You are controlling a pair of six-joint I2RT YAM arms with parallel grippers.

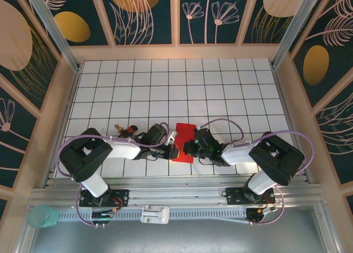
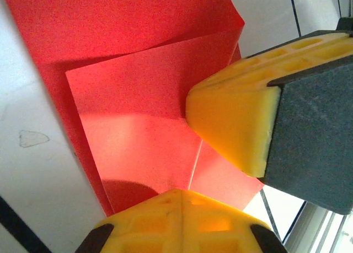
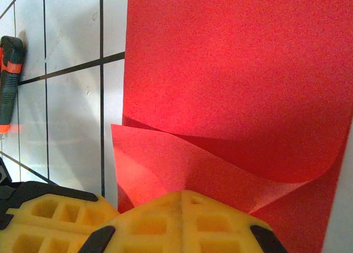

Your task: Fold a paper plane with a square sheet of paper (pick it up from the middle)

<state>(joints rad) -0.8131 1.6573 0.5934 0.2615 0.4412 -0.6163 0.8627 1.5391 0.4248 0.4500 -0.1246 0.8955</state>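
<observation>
Overhead, the square sheet of paper [image 1: 185, 130] lay on the white gridded table [image 1: 165, 82] between the left gripper [image 1: 172, 149] and right gripper [image 1: 189, 147]. They stood nose to nose, likely so one pins while the other folds. Floral panels [image 1: 149, 10] walled the bay. Left wrist: its fingers [image 2: 143, 222] were clenched tip to tip at the sheet's edge — pinching or merely pressing, I couldn't tell. Right wrist: fingers [image 3: 220, 222] closed on a lifted, curling flap — apparently to bring it over.
</observation>
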